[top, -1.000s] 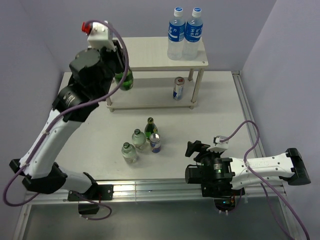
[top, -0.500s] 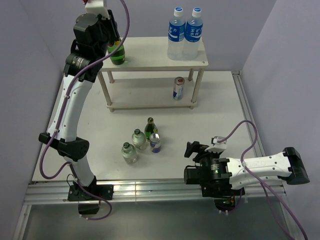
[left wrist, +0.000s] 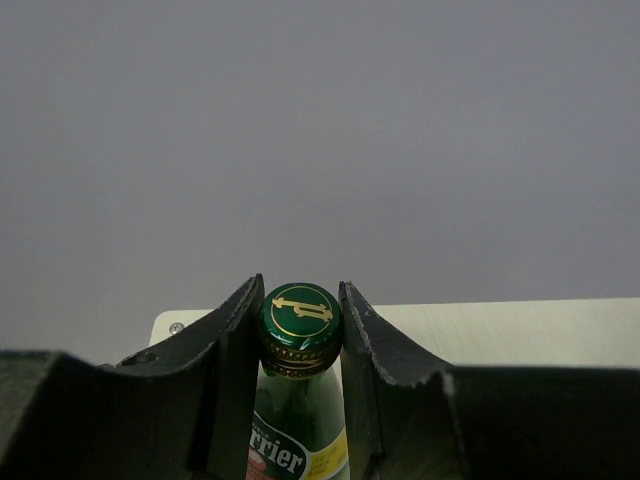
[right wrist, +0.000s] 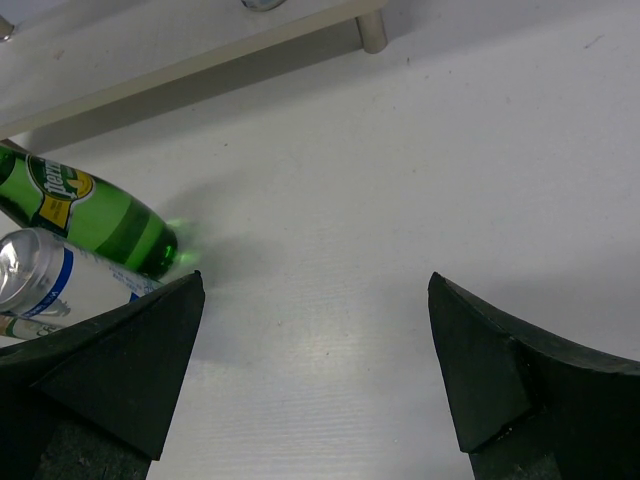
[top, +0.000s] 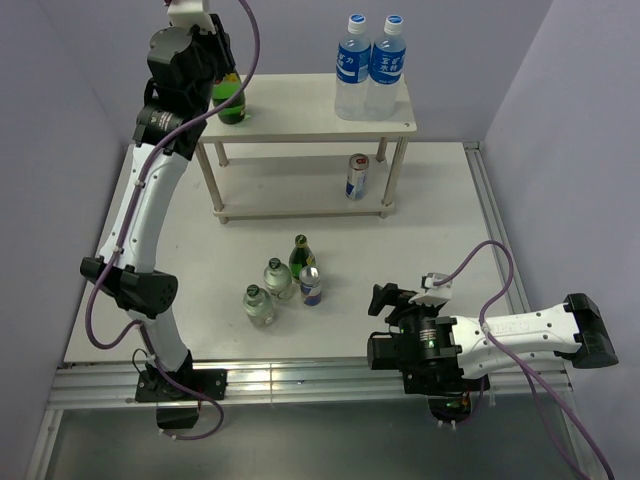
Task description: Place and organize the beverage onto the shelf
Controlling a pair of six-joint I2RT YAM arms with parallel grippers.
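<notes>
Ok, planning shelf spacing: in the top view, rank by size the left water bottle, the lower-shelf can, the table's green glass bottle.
1. Largest: left tall clear blue-capped water bottle.
2-3. Tie: slim blue-silver-red can on the lower shelf and dark-green glass bottle on the table look alike; unranked.

Pale-wood two-tier shelf (top: pixel 300 105) at the surface's far edge. Upright on it: dark-green glass bottle (top: pixel 232 103) top left, slim blue-silver-red can (top: pixel 357 176) lower right. Upright mid-surface: second green bottle (top: pixel 299 255), second can (top: pixel 311 285), two squat clear green-capped bottles (top: pixel 277 279).
</notes>
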